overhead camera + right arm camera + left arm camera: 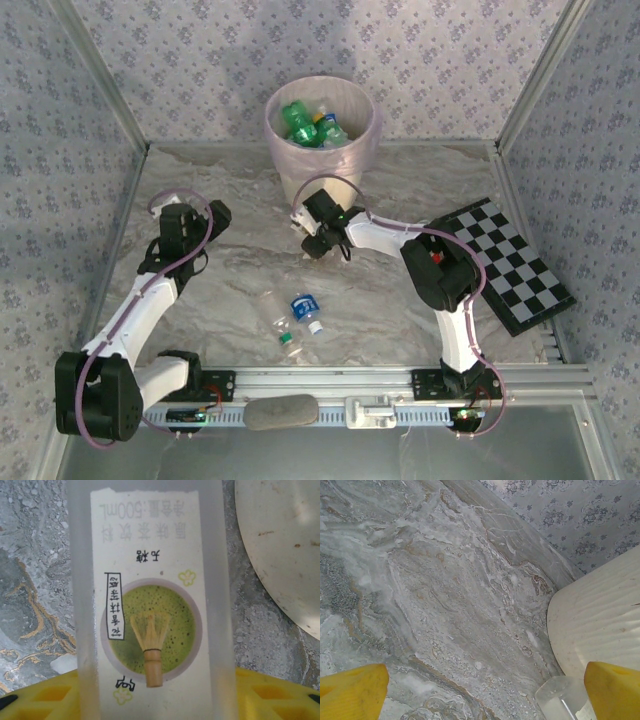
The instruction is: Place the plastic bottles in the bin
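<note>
Right gripper at the foot of the bin, closed on a clear bottle.

From above, the right gripper (318,243) sits just in front of the bin (300,178), which holds green bottles (298,120); what it grips is hard to read there. Its wrist camera shows a clear bottle (150,605) with a green bowl and whisk on its label, clamped between yellow fingers (45,695). The left gripper (205,222), left of the bin, is spread wide and empty. Two more bottles (305,308) lie well in front of the bin.
</note>
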`<state>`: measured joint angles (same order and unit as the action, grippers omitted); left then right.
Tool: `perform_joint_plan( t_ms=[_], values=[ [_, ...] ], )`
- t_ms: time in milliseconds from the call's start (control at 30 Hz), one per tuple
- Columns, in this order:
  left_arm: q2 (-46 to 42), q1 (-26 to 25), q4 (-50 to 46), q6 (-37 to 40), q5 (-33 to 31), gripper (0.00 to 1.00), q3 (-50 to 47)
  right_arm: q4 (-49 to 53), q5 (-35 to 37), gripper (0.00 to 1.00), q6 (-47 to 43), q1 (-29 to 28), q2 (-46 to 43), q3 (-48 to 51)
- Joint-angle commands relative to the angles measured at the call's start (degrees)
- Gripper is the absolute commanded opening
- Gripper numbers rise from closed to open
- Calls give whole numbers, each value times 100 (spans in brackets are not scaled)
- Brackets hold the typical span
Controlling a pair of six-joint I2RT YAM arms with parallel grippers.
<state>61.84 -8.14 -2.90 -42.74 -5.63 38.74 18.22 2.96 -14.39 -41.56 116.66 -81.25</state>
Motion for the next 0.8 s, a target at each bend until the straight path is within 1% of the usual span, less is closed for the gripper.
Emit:
perform_joint_plan(
  t_ms=[0,100,233,333,533,667,767],
  values=[
    [-131,23,-17,-19,-84,100,134,174,11,52,-6,-85,123,-16],
    [-135,19,-24,-16,-96,100,129,155,71,47,-54,-122,47,3],
    [-160,23,-34,-64,-146,100,99,146,151,44,-107,-189,-87,-9],
    [-198,18,-91,-126,-315,100,64,156,122,42,-108,-246,-279,-20],
    [-341,157,-270,-331,-683,100,-39,122,-324,42,6,-282,-855,-48],
    [-474,346,-286,-523,-730,100,-186,49,-714,42,63,-276,-1256,-49],
    [-556,389,-273,-565,-740,100,-268,-21,-1085,42,201,-240,-1559,-85]
  ],
)
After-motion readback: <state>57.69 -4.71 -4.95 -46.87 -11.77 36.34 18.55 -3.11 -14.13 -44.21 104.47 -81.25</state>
